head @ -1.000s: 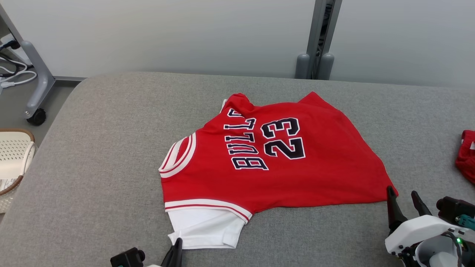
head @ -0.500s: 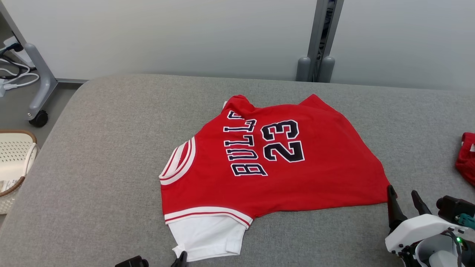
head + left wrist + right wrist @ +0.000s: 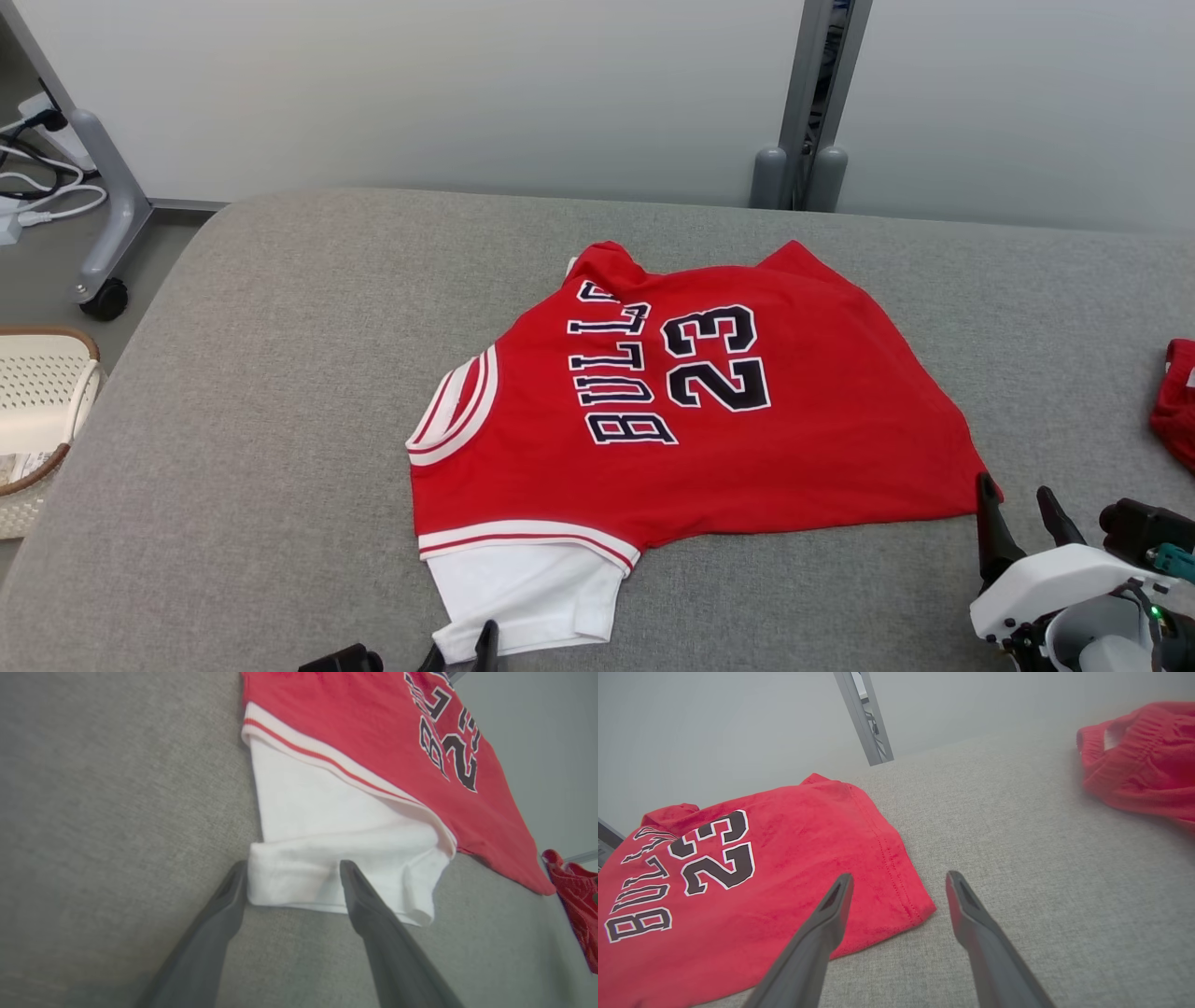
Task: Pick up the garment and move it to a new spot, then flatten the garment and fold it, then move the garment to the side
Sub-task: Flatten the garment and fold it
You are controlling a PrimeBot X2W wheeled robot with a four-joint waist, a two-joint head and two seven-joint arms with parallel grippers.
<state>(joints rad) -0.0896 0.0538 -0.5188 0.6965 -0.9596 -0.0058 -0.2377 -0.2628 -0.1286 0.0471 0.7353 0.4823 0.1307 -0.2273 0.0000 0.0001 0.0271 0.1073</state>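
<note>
Head view: I am observing the garment (image 3: 691, 420), a red jersey lettered BULLS 23, lying face up near the middle of the grey padded surface (image 3: 280, 373), collar to the left and hem to the right. Its white sleeve (image 3: 523, 597) is pointing toward the near edge. The left gripper (image 3: 459, 653) is showing at the near edge, its dark tips sitting at the sleeve's near hem. The right gripper (image 3: 1013, 490) is resting at the near right, fingers parted, the left one showing over the jersey's near right corner. A second red cloth (image 3: 1178, 401) is lying at the far right edge, well apart from the jersey. A white basket (image 3: 37, 411) is standing on the floor to the left, and a grey post (image 3: 812, 93) is rising behind the surface.

Left wrist view: the left gripper (image 3: 293, 868) is standing spread and pinching nothing. The folded hem of the white sleeve (image 3: 327, 826) is lying between the tips; one finger is sitting at the hem's corner and the other is overlapping the cloth.

Right wrist view: the right gripper (image 3: 899, 877) is standing spread. The jersey's hem corner (image 3: 920, 910) is lying between the fingers, unclamped. The second red cloth (image 3: 1139, 760) is sitting bunched at the far right.
</note>
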